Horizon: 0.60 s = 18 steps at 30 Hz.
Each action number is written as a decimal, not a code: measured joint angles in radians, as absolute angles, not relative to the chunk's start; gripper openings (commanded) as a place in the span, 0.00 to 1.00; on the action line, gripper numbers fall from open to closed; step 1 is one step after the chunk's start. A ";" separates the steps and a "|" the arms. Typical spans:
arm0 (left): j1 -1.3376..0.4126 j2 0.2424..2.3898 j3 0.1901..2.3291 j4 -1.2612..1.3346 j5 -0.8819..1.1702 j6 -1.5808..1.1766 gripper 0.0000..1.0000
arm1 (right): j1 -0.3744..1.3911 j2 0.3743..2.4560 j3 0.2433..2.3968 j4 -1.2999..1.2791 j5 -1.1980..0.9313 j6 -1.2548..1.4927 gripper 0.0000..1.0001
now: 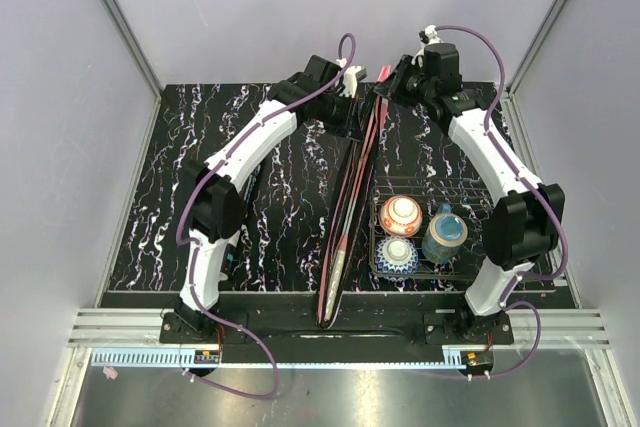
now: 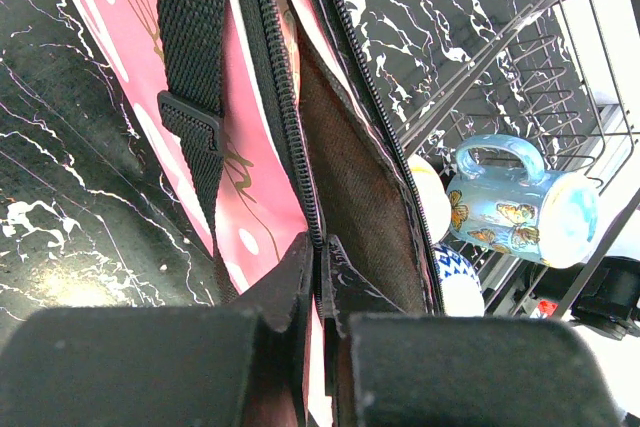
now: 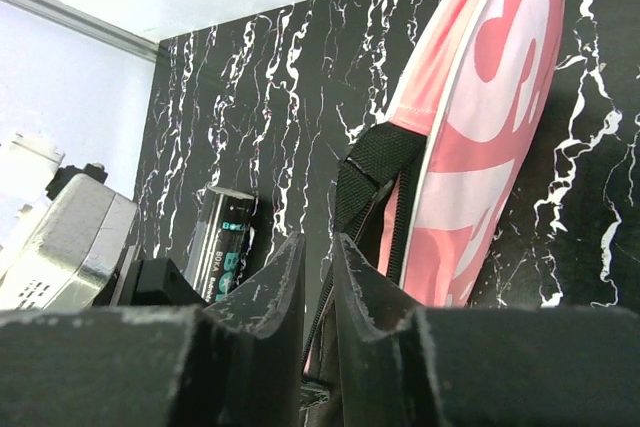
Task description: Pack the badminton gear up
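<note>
- You see the long pink "SPORT" racket cover (image 1: 345, 212) held up at its 12 o'clock end over the black marbled worktop (image 1: 200, 147), running from 6 o'clock to 12 o'clock.
- Your left fingers (image 2: 285, 292) are pressed together and pinch the cover's zippered edge at its 12 o'clock end.
- Your right fingers (image 3: 370, 287) stand nearly together at the black strap (image 3: 370, 172); whether they grip it, you cannot tell.
- The black wire basket (image 1: 455, 182) sits at 3 o'clock from the cover.
</note>
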State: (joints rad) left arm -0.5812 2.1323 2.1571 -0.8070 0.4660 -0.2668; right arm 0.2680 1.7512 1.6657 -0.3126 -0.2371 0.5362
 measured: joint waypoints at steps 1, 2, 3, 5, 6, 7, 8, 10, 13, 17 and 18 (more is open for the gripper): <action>-0.581 2.132 2.157 -0.807 0.466 -0.267 0.00 | 0.266 1.751 1.665 -0.314 -0.234 0.535 0.23; -0.581 2.132 2.157 -0.807 0.466 -0.267 0.00 | 0.264 1.751 1.665 -0.314 -0.230 0.535 0.23; -0.581 2.132 2.157 -0.807 0.466 -0.267 0.00 | 0.261 1.752 1.665 -0.313 -0.229 0.535 0.24; -0.581 2.132 2.157 -0.807 0.466 -0.267 0.00 | 0.253 1.752 1.665 -0.313 -0.229 0.536 0.26; -0.581 2.132 2.157 -0.807 0.466 -0.267 0.00 | 0.248 1.753 1.665 -0.313 -0.229 0.538 0.26; -0.581 2.132 2.157 -0.807 0.466 -0.267 0.00 | 0.245 1.755 1.665 -0.313 -0.229 0.539 0.26; -0.581 2.132 2.157 -0.807 0.466 -0.267 0.00 | 0.241 1.758 1.665 -0.313 -0.229 0.539 0.27; -0.581 2.132 2.157 -0.807 0.466 -0.267 0.00 | 0.236 1.767 1.666 -0.311 -0.231 0.541 0.27; -0.581 2.132 2.157 -0.807 0.467 -0.267 0.00 | 0.232 1.791 1.666 -0.307 -0.241 0.548 0.28; -0.581 2.132 2.157 -0.807 0.467 -0.267 0.00 | 0.229 1.827 1.666 -0.300 -0.256 0.555 0.26; -0.581 2.132 2.157 -0.807 0.467 -0.267 0.00 | 0.229 1.834 1.666 -0.297 -0.257 0.558 0.26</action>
State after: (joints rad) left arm -0.5812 2.1323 2.1571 -0.8066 0.4671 -0.2668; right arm 0.2287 1.8336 1.6661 -0.2970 -0.2569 0.5579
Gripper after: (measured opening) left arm 0.046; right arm 0.272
